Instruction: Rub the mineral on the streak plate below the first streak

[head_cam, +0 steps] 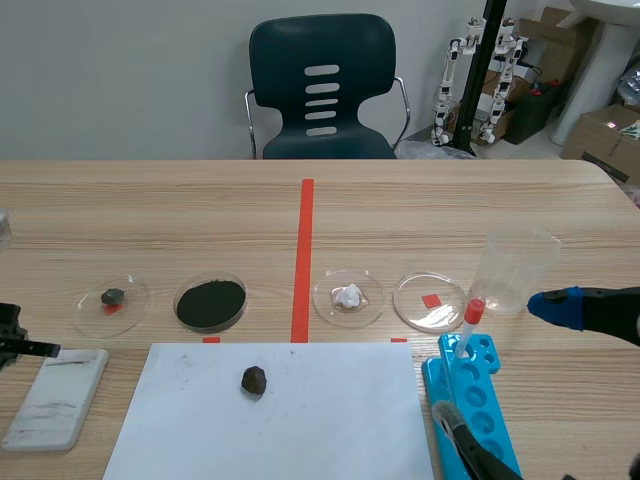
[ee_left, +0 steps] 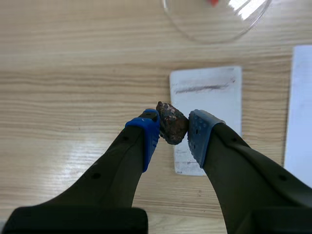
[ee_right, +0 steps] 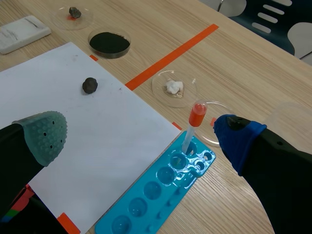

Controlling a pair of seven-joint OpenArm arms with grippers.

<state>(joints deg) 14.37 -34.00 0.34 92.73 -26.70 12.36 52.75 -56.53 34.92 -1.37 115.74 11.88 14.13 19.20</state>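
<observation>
Left gripper (ee_left: 173,129) pinches a lumpy, dark-brown mineral (ee_left: 171,123); white plate (ee_left: 209,105) with one grey streak (ee_left: 202,88) lies just ahead. Right gripper (ee_right: 141,134) is spread.

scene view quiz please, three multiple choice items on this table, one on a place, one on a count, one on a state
1. Where does the dropper stand?
A) in the blue well tray
B) in the beaker
C) on the white paper

2. How many petri dishes are on the table?
A) two
B) four
C) six

3. What state is the left tool in?
A) open and empty
B) shut on nothing
C) shut on the mineral

Answers:
1 A, its tip sits in a well at the tray's far end.
2 B, four lie in a row across the table.
3 C, both blue pads press the mineral, beside the streak plate.
</observation>
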